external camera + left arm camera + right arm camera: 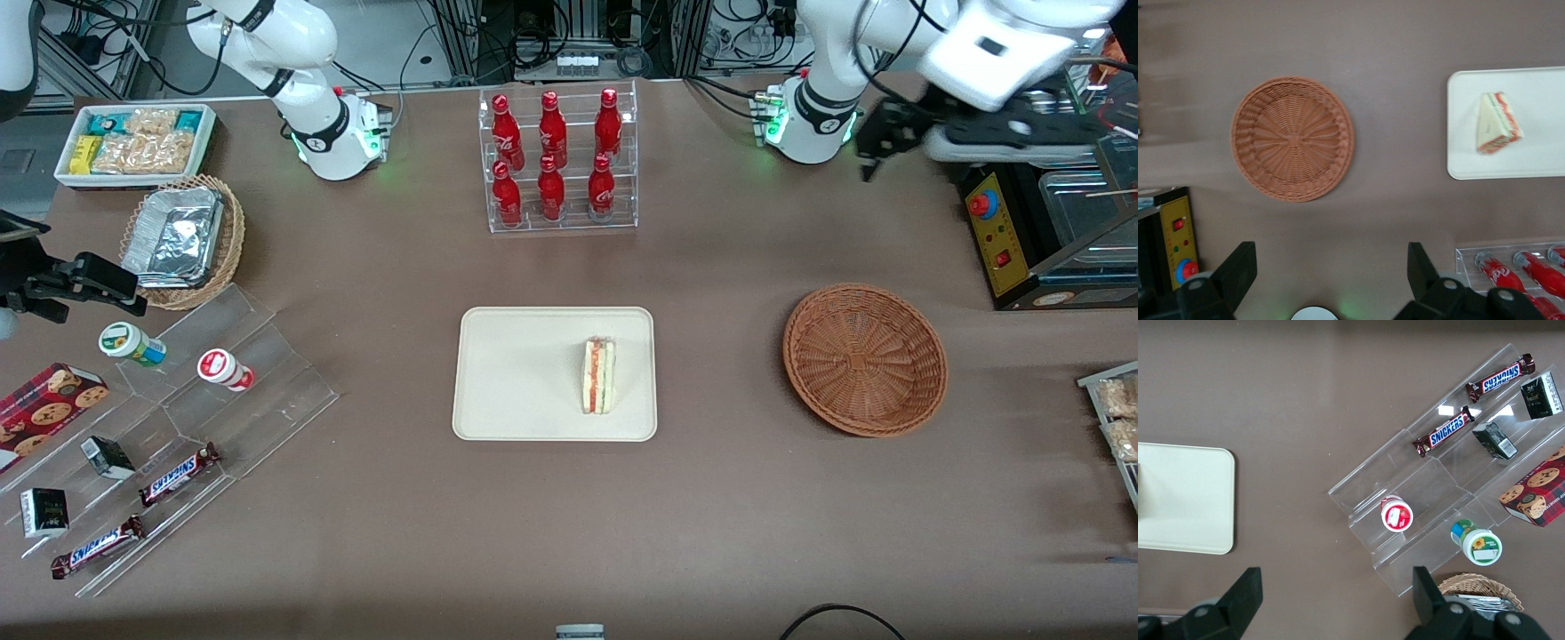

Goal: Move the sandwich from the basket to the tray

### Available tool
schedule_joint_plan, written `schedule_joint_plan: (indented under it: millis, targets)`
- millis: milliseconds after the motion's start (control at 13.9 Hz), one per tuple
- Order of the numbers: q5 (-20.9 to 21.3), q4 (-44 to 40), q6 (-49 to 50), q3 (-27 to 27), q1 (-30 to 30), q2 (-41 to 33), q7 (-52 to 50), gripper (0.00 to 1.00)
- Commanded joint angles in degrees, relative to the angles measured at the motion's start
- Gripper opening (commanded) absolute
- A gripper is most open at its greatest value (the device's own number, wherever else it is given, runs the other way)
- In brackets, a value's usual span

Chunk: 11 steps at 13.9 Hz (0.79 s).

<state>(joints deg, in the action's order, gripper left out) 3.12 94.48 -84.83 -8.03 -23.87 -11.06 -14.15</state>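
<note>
On the tray (pixel 533 373), mid-table, stands the sandwich (pixel 599 374) on one edge, red and green filling showing, near the tray's end that faces the basket (pixel 864 359). Basket: round, reddish-brown wicker, nothing in it, well apart from the tray toward the working arm's end. Gripper (pixel 1331 273): raised high above the table, farther from the front camera than the basket, fingers (pixel 1238 270) spread wide, holding nothing.

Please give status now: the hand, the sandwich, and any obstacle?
Hand open, empty, raised high near the working arm's base. Sandwich lying on the tray. Basket empty. Nothing in the way.
</note>
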Motion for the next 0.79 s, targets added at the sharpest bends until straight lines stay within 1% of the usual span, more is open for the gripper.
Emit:
schedule_joint_plan:
  millis: [0,72,288,504,648,720]
  targets:
    - [-2.67,0.7,0.46,1.7,6.88,0.33,0.88,1.0]
    - [-4.6,0.88,0.46,2.49,9.6,0.51,1.93,1.0]
    - [-4.97,0.79,0.46,7.75,17.6,1.65,5.98,1.0]
    - [-5.93,0.7,0.63,10.66,21.57,2.36,6.42,1.0]
    - [-6.37,0.88,0.81,14.43,25.69,2.36,6.33,1.0]
    - [-7.5,0.97,0.9,15.4,26.85,2.36,6.33,1.0]
